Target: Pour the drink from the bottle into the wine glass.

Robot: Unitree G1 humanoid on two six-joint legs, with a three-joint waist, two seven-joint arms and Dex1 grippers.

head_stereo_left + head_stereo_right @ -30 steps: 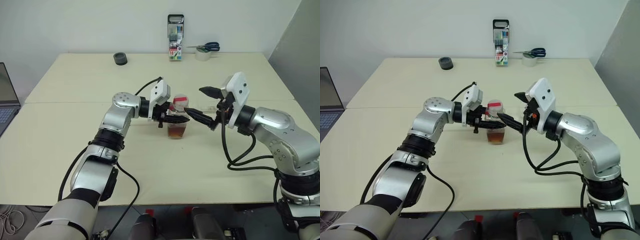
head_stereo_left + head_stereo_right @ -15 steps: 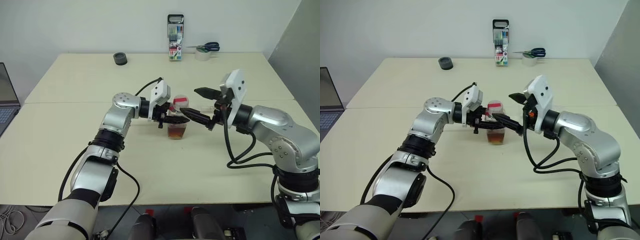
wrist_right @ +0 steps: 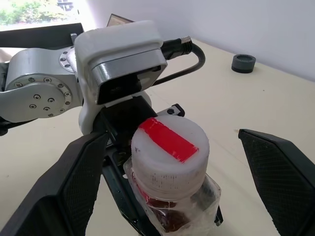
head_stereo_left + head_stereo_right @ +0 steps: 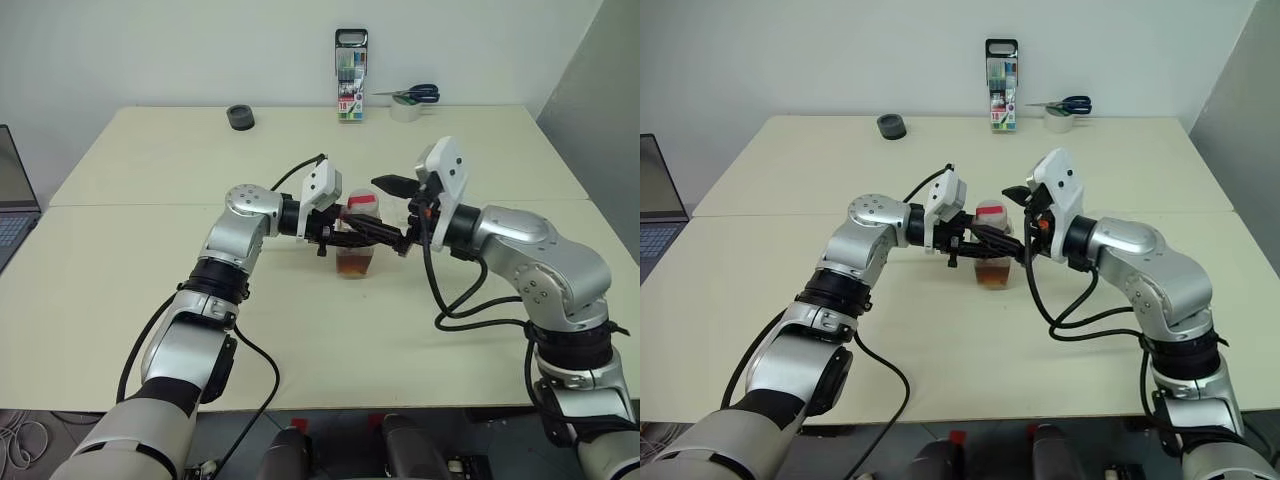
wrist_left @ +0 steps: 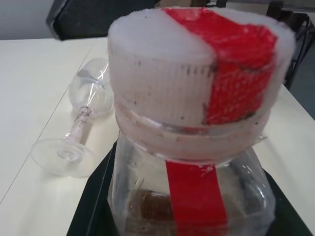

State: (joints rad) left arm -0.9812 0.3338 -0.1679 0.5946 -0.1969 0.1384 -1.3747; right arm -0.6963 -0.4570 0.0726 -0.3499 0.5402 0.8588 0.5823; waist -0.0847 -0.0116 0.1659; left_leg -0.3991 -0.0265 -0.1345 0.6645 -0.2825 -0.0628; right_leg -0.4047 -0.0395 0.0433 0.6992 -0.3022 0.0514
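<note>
Left eye view: spread right hand (image 4: 385,212) moved closer to bottle (image 4: 356,238), left hand (image 4: 345,236) pinching it.

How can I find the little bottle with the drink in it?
Look at the middle of the cream table, between the two robot arms. The bottle stands there, pinched by the left gripper. It is clear, with brown drink at the bottom and a red strip over its white cap.

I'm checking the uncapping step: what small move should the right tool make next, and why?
Probably close on the cap. The left tool is shut on the bottle, the cap is on, and the open right tool has a finger on either side of it.
</note>
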